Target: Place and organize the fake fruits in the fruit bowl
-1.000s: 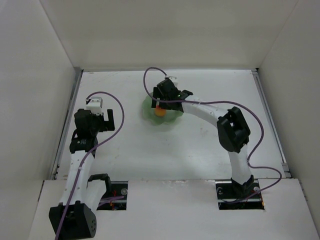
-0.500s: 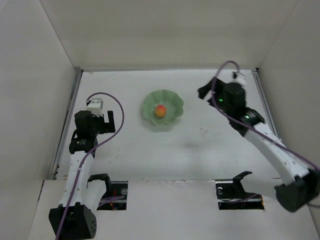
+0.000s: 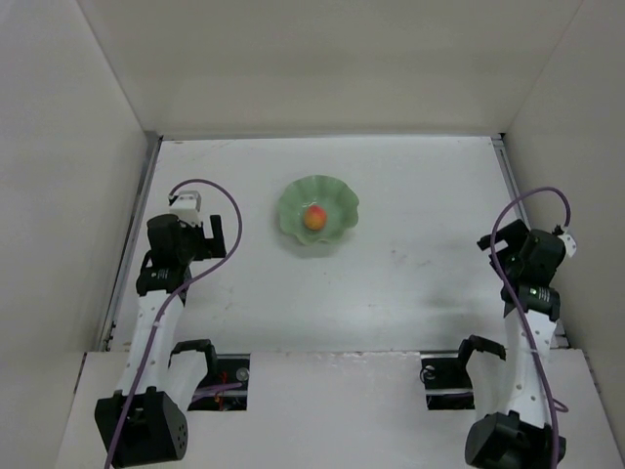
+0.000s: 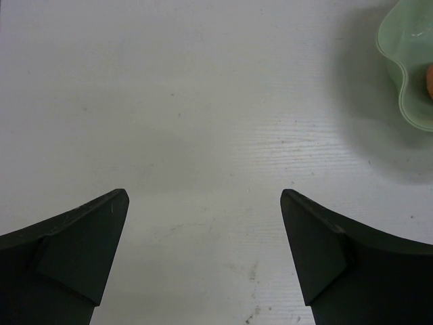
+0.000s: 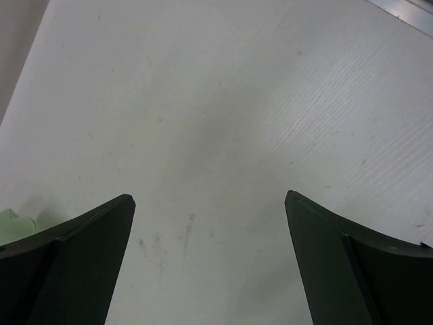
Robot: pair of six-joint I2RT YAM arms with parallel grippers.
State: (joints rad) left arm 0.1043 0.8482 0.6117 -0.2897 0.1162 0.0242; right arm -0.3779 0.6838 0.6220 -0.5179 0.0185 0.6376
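Note:
The pale green fruit bowl (image 3: pixel 290 207) with a wavy rim stands on the table at the middle back. The small orange-red fake fruit (image 3: pixel 314 217) lies inside it near the centre. My left gripper (image 3: pixel 198 233) is open and empty at the left, well apart from the bowl. In the left wrist view (image 4: pixel 204 196) the bowl (image 4: pixel 404 61) and a sliver of the fruit (image 4: pixel 429 80) show at the top right. My right gripper (image 3: pixel 498 246) is open and empty at the far right. In the right wrist view (image 5: pixel 210 198) a bit of the bowl (image 5: pixel 9 224) shows at the left edge.
White walls close in the table on the left, back and right. A metal strip (image 3: pixel 520 227) runs along the table's right edge beside my right arm. Purple cables loop over both arms.
My right arm has pulled back from over the bowl to the right side of the table, leaving the fruit in the bowl. The left arm has not moved.

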